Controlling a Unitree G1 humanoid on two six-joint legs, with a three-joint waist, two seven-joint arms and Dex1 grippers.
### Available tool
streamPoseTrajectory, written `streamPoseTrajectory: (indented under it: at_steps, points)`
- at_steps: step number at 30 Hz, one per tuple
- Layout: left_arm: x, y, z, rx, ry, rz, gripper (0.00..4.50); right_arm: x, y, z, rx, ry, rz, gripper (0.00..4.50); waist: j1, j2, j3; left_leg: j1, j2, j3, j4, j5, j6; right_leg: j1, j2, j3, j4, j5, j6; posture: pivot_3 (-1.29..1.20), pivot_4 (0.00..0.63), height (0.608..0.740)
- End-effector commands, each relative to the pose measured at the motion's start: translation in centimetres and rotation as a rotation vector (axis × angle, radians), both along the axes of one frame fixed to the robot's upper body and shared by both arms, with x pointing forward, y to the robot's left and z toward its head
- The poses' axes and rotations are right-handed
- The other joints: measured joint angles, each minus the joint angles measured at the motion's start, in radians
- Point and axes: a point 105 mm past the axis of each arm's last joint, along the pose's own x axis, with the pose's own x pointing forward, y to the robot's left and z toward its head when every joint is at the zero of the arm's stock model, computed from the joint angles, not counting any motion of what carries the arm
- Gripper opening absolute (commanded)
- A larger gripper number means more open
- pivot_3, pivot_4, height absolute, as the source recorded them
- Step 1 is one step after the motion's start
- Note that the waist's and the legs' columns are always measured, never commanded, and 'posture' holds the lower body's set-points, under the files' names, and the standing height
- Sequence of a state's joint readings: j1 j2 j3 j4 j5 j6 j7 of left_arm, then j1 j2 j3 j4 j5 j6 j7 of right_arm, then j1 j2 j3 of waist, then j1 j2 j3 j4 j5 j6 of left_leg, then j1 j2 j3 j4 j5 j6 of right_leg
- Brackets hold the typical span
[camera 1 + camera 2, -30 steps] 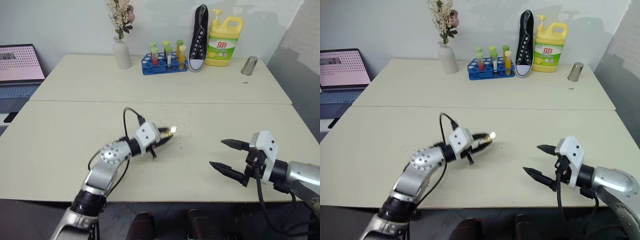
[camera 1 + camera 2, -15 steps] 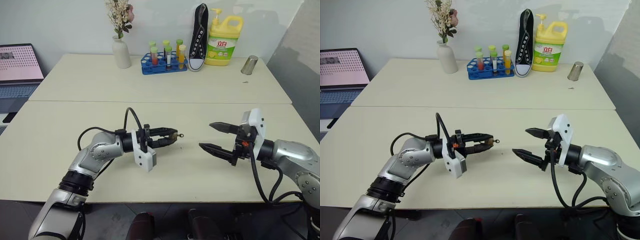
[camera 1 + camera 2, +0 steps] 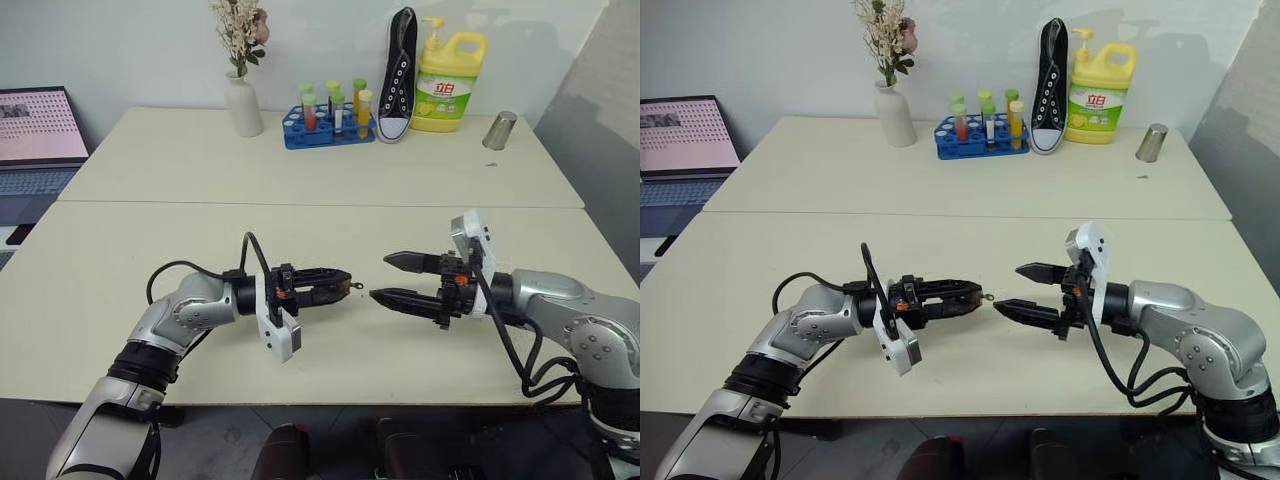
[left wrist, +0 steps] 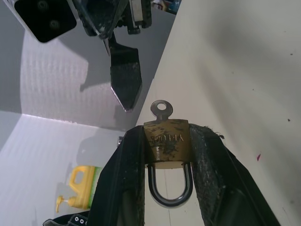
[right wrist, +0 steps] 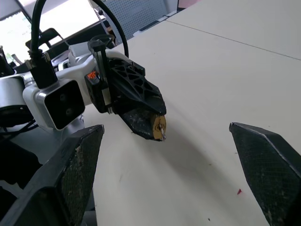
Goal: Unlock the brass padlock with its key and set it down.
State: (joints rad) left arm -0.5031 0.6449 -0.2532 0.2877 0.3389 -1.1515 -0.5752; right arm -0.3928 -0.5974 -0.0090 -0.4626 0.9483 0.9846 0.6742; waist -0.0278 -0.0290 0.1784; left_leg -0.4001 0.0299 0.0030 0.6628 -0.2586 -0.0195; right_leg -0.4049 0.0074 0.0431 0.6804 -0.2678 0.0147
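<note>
The brass padlock (image 4: 166, 142) is pinched between the black fingers (image 4: 126, 179) of my left gripper (image 3: 343, 283), which is shut on its body. Its silvery shackle (image 4: 170, 194) points back toward the wrist. The key (image 4: 162, 109) sticks out of the padlock's far end as a small round silvery head (image 5: 161, 136). The left gripper lies level above the near table, pointing right. My right gripper (image 3: 380, 277) faces it from the right, open and holding nothing. Its fingertips are a short gap from the key and do not touch it.
Along the far table (image 3: 180, 150) stand a white vase of dried flowers (image 3: 243, 105), a blue test-tube rack (image 3: 330, 122), a black sneaker (image 3: 397, 75), a yellow detergent bottle (image 3: 448, 82) and a metal cup (image 3: 498, 131). A laptop (image 3: 38, 130) sits at far left.
The left wrist has rolled over, bringing the padlock level with the key pointing right. The open right gripper has risen and moved left, closing most of the gap to the key.
</note>
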Motion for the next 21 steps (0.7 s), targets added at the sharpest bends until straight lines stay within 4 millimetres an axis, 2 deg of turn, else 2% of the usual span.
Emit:
streamPoseTrajectory:
  at_steps: [1, 11, 14, 21]
  points:
    - [-0.3, 0.1, 0.7, -0.028, -0.035, -0.011, 0.97, 0.1, 0.7, 0.0, 0.01, 0.014, 0.024, 4.5, 0.0, 0.0, 0.0, 0.0, 0.0, 0.0, 0.0, 0.0, 0.0, 0.0, 0.0, 0.0, 0.0, 0.0, 0.0, 0.0, 0.15, 0.74]
    - [-0.4, -0.3, 0.8, -0.029, -0.045, -0.02, 0.97, 0.5, 1.6, -0.9, -0.011, 0.023, 0.029, 4.5, 0.0, 0.0, 0.0, 0.0, 0.0, 0.0, 0.0, 0.0, 0.0, 0.0, 0.0, -0.001, 0.0, 0.0, 0.0, 0.0, 0.15, 0.74]
    - [-0.5, -0.4, 0.8, -0.026, -0.045, -0.021, 0.97, 0.6, 1.6, -0.7, 0.003, 0.027, 0.025, 3.85, 0.0, 0.0, 0.0, 0.0, 0.0, 0.0, 0.0, 0.0, 0.0, 0.0, 0.0, -0.001, 0.0, 0.0, 0.0, 0.0, 0.15, 0.74]
    - [-0.5, -0.4, 0.8, -0.018, -0.038, -0.018, 0.97, 0.5, 1.8, -0.4, 0.014, 0.031, 0.039, 1.29, 0.0, 0.0, 0.0, 0.0, 0.0, 0.0, 0.0, 0.0, 0.0, 0.0, 0.0, -0.001, 0.0, 0.0, 0.0, 0.0, 0.15, 0.74]
